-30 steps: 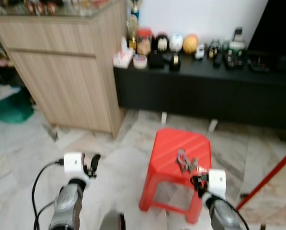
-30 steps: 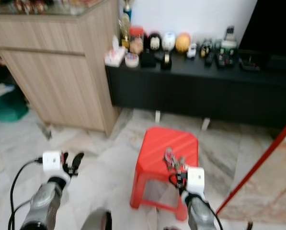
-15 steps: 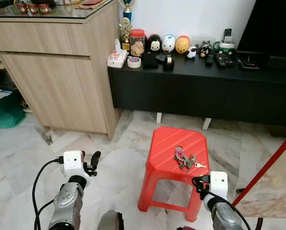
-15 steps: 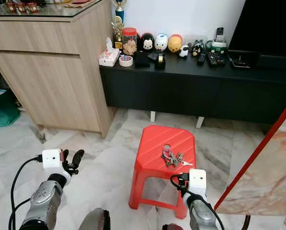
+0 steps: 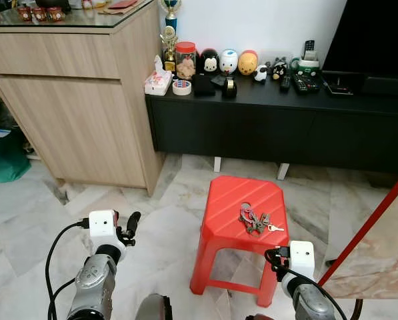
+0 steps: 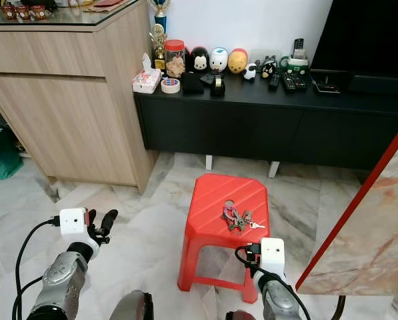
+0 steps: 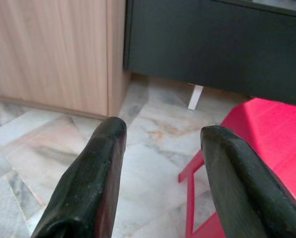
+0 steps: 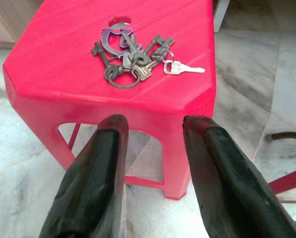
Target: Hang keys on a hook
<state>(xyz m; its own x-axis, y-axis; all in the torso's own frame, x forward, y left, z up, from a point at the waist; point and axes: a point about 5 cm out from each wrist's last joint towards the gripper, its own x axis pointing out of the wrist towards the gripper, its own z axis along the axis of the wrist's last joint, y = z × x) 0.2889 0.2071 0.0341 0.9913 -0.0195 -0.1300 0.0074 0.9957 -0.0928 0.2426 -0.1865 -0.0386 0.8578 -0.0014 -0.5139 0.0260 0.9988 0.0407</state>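
A bunch of keys [image 5: 253,219] on rings lies on top of a red plastic stool [image 5: 229,200] on the marble floor, with one small silver key [image 8: 183,68] splayed to the side. My right gripper [image 8: 152,121] is low in front of the stool, open, with the keys [image 8: 130,57] ahead of its fingers and nothing between them. My left gripper [image 7: 160,134] hovers over the floor to the left of the stool [image 7: 266,129], open and holding nothing.
A light wooden cabinet [image 5: 85,113] stands at the back left. A low black console [image 5: 285,127] behind the stool carries figurines, a jar, tape and remotes. A red-edged marble slab [image 5: 379,253] leans at the right. A green object [image 5: 2,157] sits at the far left.
The view has sharpened from blurred and shifted slightly as the camera moved. The keys stay on the stool, and both grippers keep their pose.
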